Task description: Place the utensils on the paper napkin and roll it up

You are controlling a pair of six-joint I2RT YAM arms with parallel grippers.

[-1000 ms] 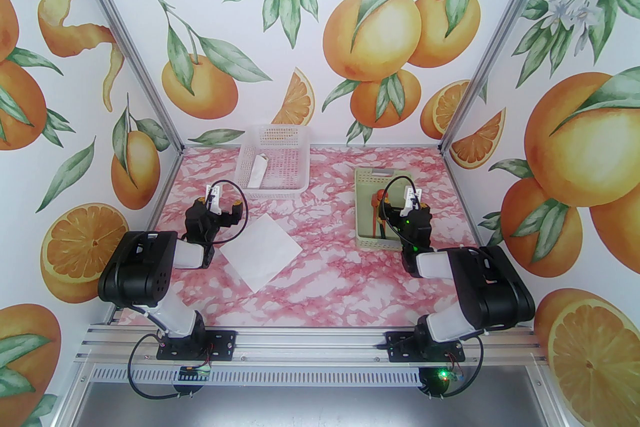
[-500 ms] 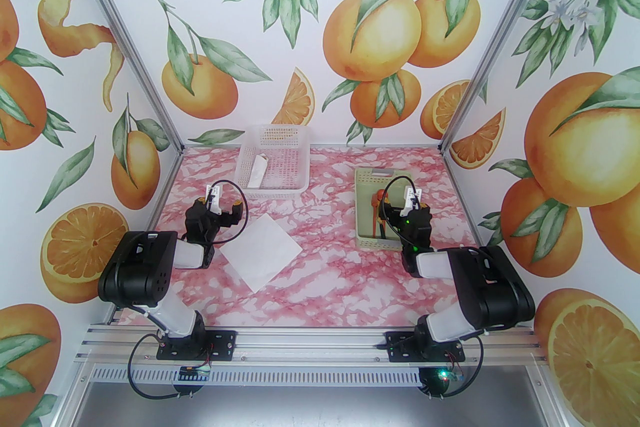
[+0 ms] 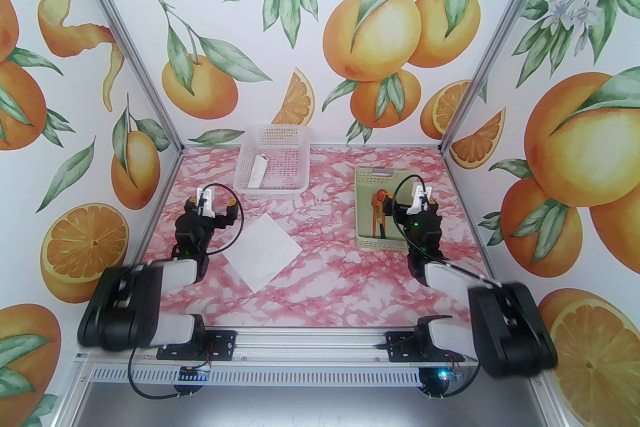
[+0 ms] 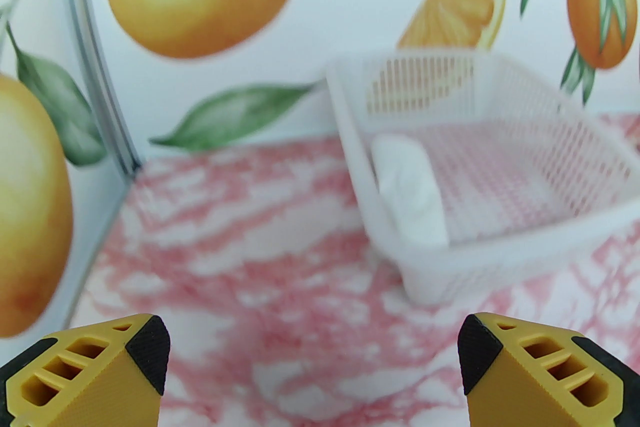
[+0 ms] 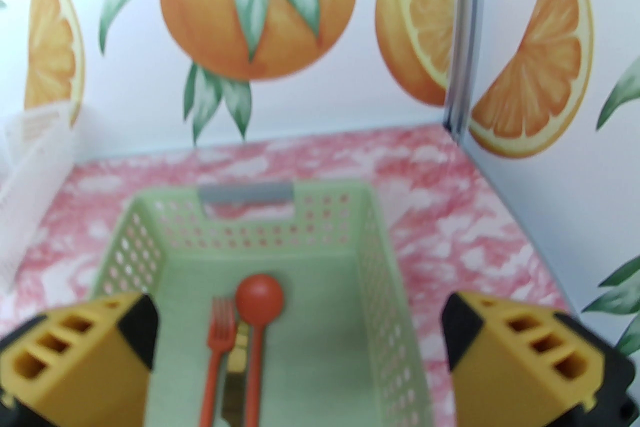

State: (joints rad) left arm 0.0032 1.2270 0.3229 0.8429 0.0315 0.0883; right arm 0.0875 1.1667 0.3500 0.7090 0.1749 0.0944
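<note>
At the bench's far right, green basket holds all three utensils side by side, heads toward the far edge. The fork is on the left and the spoon on the right. The knife lies between them, too blurred to say if they touch. Above the basket's near end, right gripper hangs with jaws spread wide, gripping nothing. Left of centre, napkin lies flat and unrolled, one corner pointing at the near edge. Just beside its far-left side, toward the bench's left edge, left gripper has jaws spread wide too, empty and clear of the paper. It faces the white basket at the far edge, left of middle. A slim white paper roll lies along that basket's left wall.
</note>
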